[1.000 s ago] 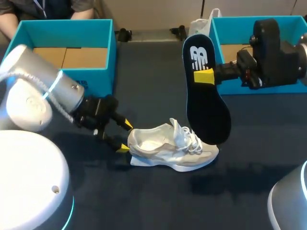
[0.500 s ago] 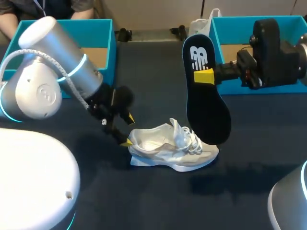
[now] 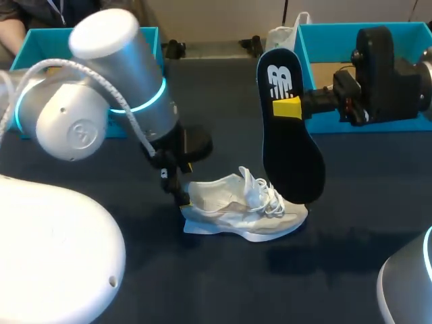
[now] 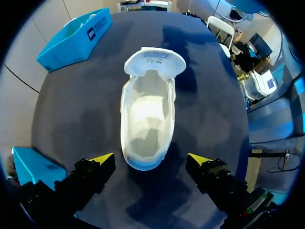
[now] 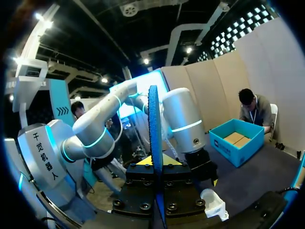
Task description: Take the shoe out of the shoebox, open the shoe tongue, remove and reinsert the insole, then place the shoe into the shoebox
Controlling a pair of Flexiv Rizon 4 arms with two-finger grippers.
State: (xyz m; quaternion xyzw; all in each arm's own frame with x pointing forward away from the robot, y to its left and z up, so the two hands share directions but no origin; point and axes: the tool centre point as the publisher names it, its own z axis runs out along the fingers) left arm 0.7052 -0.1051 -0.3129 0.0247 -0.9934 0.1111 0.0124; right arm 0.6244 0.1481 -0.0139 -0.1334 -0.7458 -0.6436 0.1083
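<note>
Head view: your right fingers clamp the insole upright above the shoe, which lies on the tabletop. Left fingers spread wide, straddling the heel, not touching. Risk: shoe unbraced, so the insole tip may snag the laces and shove it.

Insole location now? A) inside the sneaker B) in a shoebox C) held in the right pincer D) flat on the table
C: the right pincer is shut on the black insole, holding it upright; the left wrist view shows nothing inside the white sneaker.
</note>
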